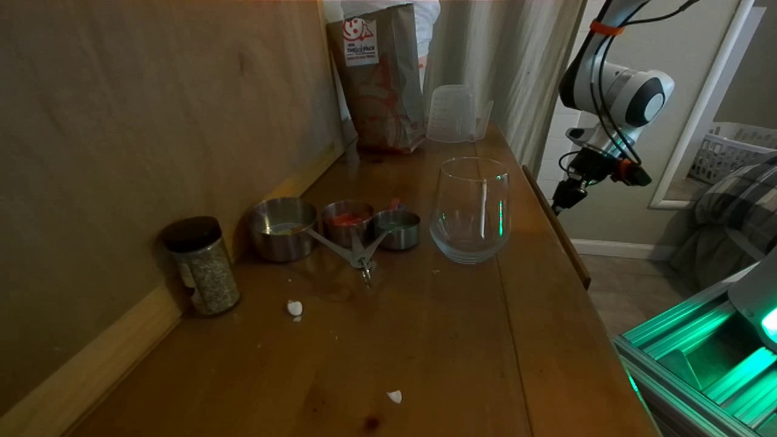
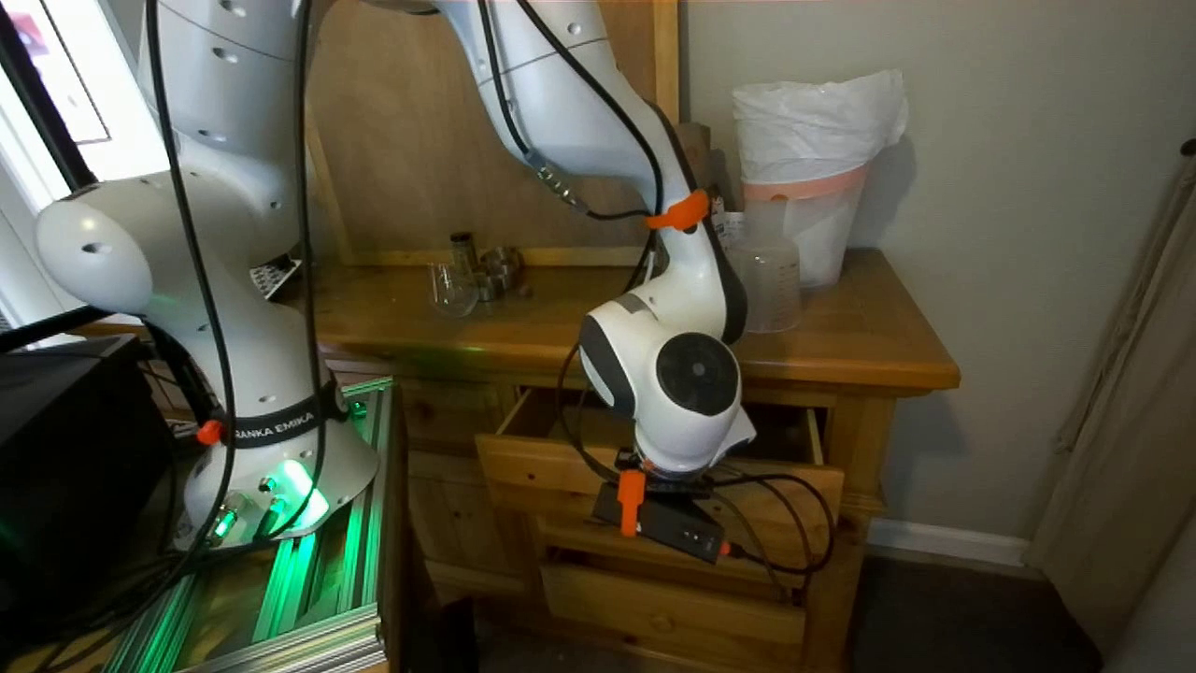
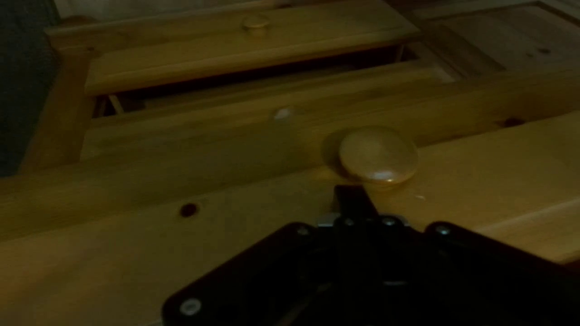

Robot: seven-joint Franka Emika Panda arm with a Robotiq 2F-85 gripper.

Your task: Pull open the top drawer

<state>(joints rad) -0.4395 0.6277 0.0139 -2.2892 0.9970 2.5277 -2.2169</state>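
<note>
The top drawer (image 2: 551,472) of the wooden dresser stands partly open in an exterior view, with a dark gap behind its front. Its edge (image 1: 555,230) also sticks out past the dresser top in an exterior view. In the wrist view, a round wooden knob (image 3: 378,154) shows close up on the drawer front. My gripper (image 3: 351,192) is shut, its black fingertips together just below and left of the knob in the picture; I cannot tell if they touch it. Nothing shows between the fingers. The gripper (image 1: 561,206) is also seen at the drawer's edge in an exterior view.
A lower drawer (image 2: 673,608) also stands partly open, with its own knob (image 3: 256,22). On the dresser top are a glass (image 1: 470,212), metal measuring cups (image 1: 282,230), a spice jar (image 1: 203,267) and a paper bag (image 1: 382,79). Cables (image 2: 808,523) loop beside the wrist.
</note>
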